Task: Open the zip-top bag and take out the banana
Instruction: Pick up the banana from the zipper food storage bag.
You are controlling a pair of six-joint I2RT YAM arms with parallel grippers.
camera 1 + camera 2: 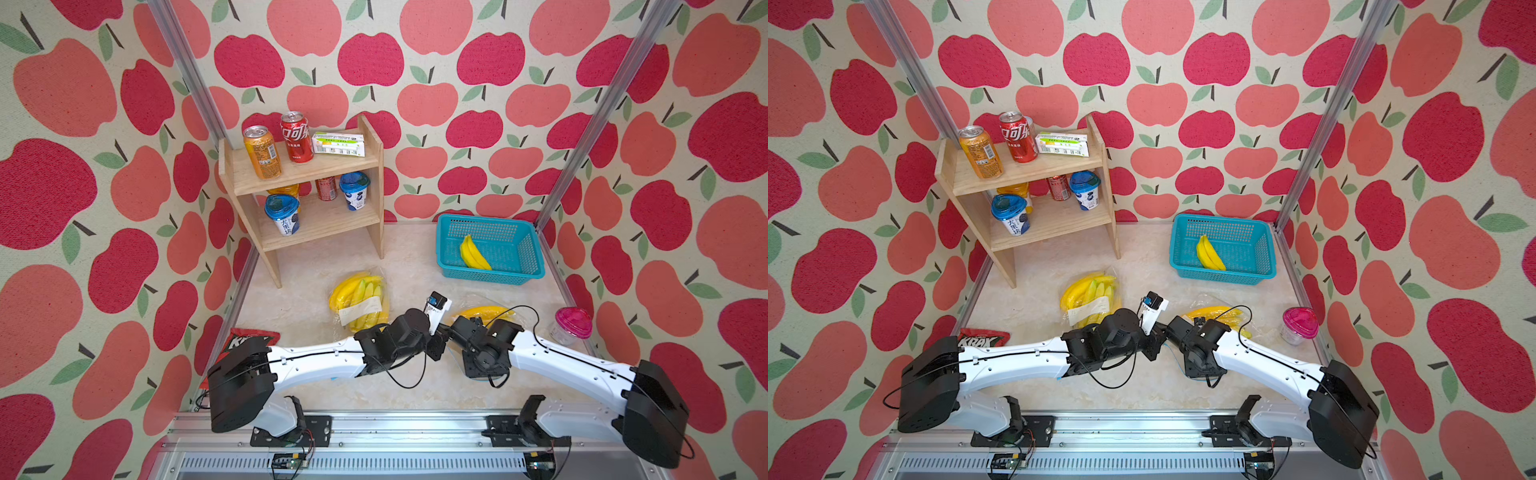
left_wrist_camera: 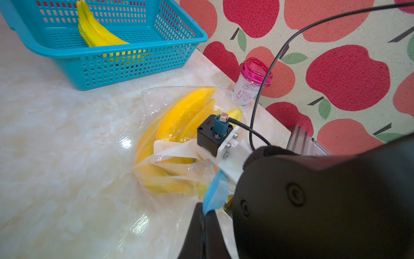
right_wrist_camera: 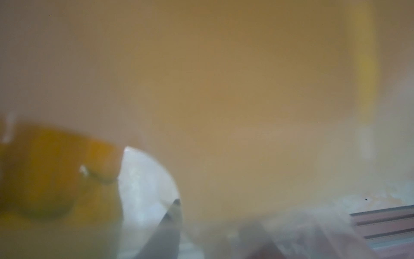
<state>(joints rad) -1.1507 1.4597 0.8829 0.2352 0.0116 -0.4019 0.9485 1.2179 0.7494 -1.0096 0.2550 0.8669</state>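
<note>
While the left fingers [image 2: 193, 233] pinched shut on the blue zip strip [image 2: 216, 192] of the zip-top bag [image 2: 152, 98], the banana [image 2: 181, 116] lay inside it, near right on the tabletop [image 2: 67, 145] (right fingers [image 3: 170, 224] too blurred to tell).

- Apple-patterned walls [image 1: 436, 25] are seen behind and on both sides of the wooden shelf [image 1: 324, 166].
- A pale marbled tabletop [image 1: 411, 266] is spread beneath and before the shelf.

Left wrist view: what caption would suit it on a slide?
Left gripper pinches the clear bag of bananas by its blue zip edge; blue basket beyond.
</note>
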